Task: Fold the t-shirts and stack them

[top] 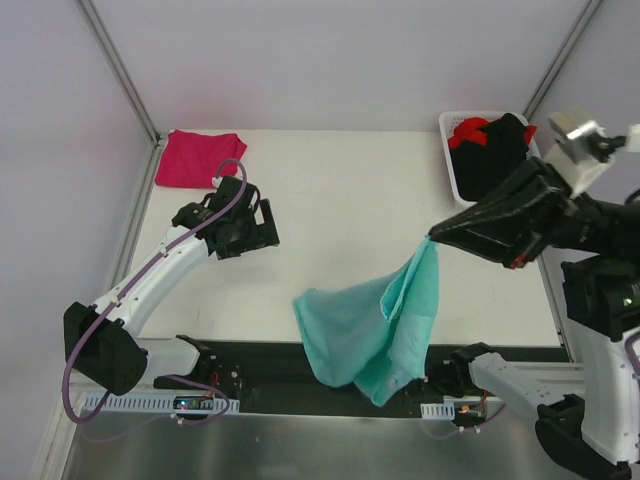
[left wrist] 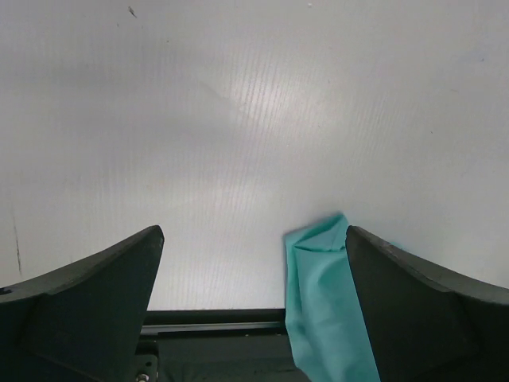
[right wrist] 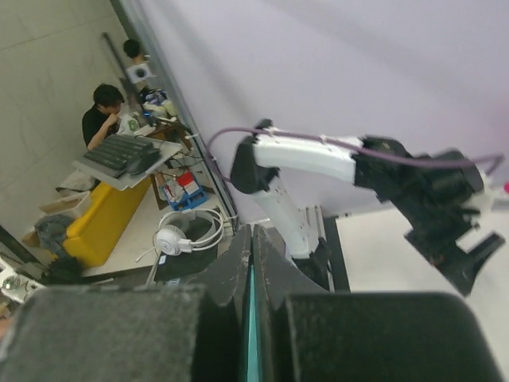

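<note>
right hand (top: 432, 238) clenched on teal t-shirt (top: 365, 330), lifted above worktop (top: 340, 200); left hand (top: 258, 228) spread wide, holding nothing, near pink t-shirt (top: 198, 158) at far-left corner.

Setting: you're in a robotics lab that shares a room with office desks.

Evidence, all placed from the white table (top: 340, 190):
- Pale panel walls (top: 330, 60) on metal frame posts (top: 118, 65) box it in on the far side and both flanks.
- The left arm (top: 160, 265) and right arm (top: 605, 360) are bolted at its near edge, along a black rail (top: 300, 375) with purple cabling (top: 68, 370).
- Beyond its left side, outside the panels, you can see a person (right wrist: 103, 119) seated at a desk with a keyboard (right wrist: 118, 151). White headphones (right wrist: 179, 236) lie on a nearer desk, beside a yellow seat (right wrist: 107, 219).
</note>
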{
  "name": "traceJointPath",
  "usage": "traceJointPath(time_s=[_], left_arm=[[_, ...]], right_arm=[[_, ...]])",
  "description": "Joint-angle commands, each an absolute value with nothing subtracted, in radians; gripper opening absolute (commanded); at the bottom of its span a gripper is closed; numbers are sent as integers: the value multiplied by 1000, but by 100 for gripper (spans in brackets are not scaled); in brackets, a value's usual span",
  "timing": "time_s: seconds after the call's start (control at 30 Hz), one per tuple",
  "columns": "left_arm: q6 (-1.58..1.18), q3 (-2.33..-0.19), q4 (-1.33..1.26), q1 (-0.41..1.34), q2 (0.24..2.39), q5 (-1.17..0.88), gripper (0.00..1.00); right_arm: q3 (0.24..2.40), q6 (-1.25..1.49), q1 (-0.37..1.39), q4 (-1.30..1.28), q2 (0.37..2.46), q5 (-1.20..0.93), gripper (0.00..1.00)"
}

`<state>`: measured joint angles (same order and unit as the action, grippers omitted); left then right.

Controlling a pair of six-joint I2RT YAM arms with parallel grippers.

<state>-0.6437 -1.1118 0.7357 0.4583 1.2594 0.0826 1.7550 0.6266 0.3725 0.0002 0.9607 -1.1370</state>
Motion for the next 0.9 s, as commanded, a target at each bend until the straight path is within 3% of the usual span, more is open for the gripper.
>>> traceJointPath(time_s=[0.0,0.5,0.7,0.87], left_arm=[[-647,-1120,721,463,1259,80,99],[-640,-1098,721,463,1267,95,99],[-649,-1086,719,465,1266,95,99],[-709,-1062,699,607,1272,116,99]], right_arm=[[1634,418,354,-272,1015,-1078,1],[1620,262,347,-362,1086,-982,1],[1591,148,347,-442,1081,-809,1],[1577,91,322,-451,1138,-710,1]])
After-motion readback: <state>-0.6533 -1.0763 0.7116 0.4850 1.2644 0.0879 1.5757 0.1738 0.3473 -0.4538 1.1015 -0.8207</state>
